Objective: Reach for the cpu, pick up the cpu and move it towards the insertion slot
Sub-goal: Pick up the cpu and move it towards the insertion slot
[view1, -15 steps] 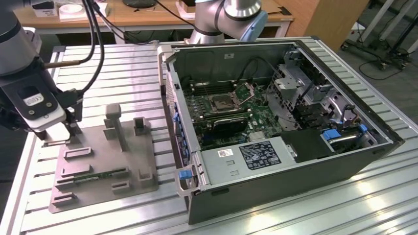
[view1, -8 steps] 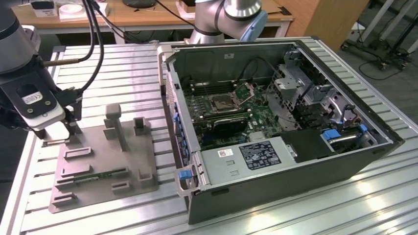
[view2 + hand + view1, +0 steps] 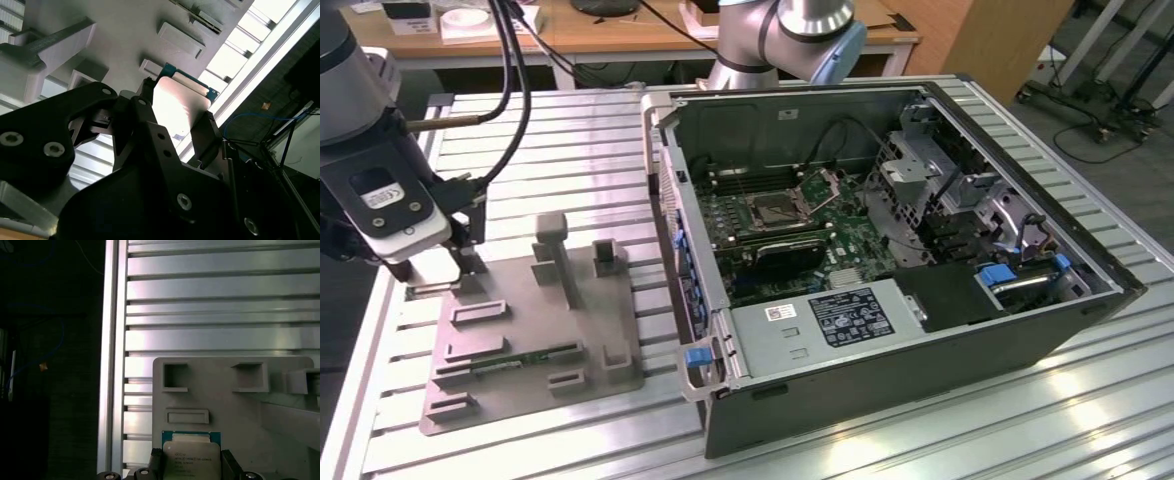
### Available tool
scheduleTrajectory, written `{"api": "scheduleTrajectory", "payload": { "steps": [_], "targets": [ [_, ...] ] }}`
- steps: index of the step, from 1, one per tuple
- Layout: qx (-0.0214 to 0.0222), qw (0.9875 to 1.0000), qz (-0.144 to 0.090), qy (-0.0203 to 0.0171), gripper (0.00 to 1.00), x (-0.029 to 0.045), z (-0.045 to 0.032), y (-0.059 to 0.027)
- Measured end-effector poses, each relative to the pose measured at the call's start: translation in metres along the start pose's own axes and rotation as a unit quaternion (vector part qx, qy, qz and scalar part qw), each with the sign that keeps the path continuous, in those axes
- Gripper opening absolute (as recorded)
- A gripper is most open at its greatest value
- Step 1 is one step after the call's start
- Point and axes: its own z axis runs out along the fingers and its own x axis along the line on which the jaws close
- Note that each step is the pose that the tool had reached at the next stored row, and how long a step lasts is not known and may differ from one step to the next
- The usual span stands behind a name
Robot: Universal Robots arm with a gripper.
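The slatted metal desk (image 3: 947, 440) carries everything here. On the exterior view's right stands an open computer case (image 3: 894, 385), its side panel off so the inside is bare to see. On the exterior view's left, just beside the case, lies a grey plastic tray (image 3: 520, 320) with raised blocks and shallow recesses. Inside the case sits the green motherboard (image 3: 854, 235), and near its middle is the insertion slot (image 3: 778, 207), a square socket with a dark centre in a silvery frame, its hinged metal bracket tilted up at the far side.

My tool (image 3: 438, 285) hangs low over the tray's corner farthest from the case, well apart from the socket. In the first wrist view its two dark fingers (image 3: 156, 462) stand against opposite edges of the cpu (image 3: 191, 460), so I am clamped on the chip. The cpu's shiny grey top faces the camera, with a thin teal rim showing along one side; in the second wrist view that top glares bright between the fingers. It is at the tray's edge, beside a small rectangular recess; it is clear of the tray's surface.

A thin green memory strip (image 3: 520, 358) lies in a tray recess nearer the exterior camera.
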Motion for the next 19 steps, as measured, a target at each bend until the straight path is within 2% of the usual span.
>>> {"api": "scheduleTrajectory", "payload": {
  "steps": [19],
  "targets": [
    [0.0, 1.0, 0.0, -0.0001, 0.54, 0.0003, -0.0092, 0.0007]
  ]
}}
